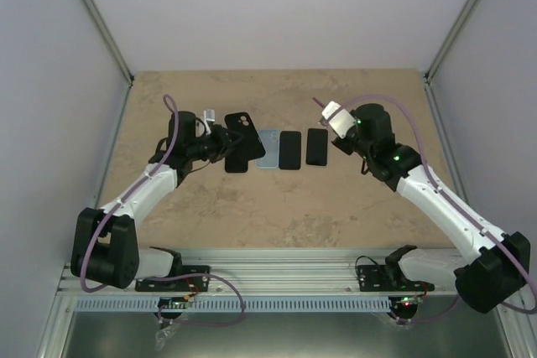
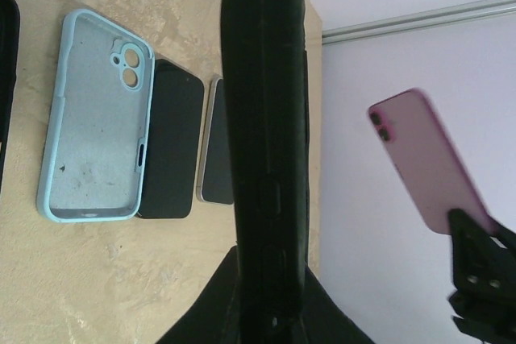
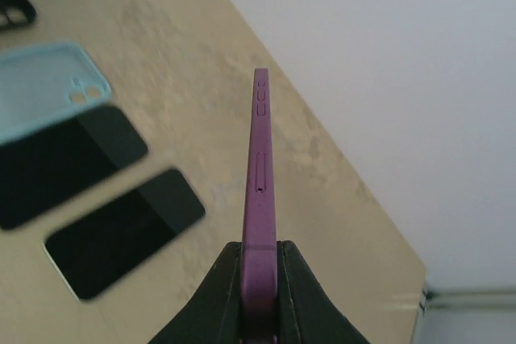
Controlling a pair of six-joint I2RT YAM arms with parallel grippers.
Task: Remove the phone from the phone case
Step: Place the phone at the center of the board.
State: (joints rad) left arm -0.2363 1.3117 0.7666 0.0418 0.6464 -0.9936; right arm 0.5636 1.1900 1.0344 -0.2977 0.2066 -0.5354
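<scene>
Pinching the purple phone (image 3: 260,183) by its lower end between our closed right fingers (image 3: 213,305), above the bench (image 3: 161,30) and apart from the black case (image 2: 266,118) clamped in our left fingers (image 2: 203,317), we judge it light, rigid and slippery, best gripped across its flat faces.

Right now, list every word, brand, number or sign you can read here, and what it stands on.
No readable text in any view.
No lettering on the black case in the left gripper.
Only side buttons, no marks, on the pink phone in the right gripper.
No print inside the light blue case.
Blank screens on the two phones on the table.
</scene>
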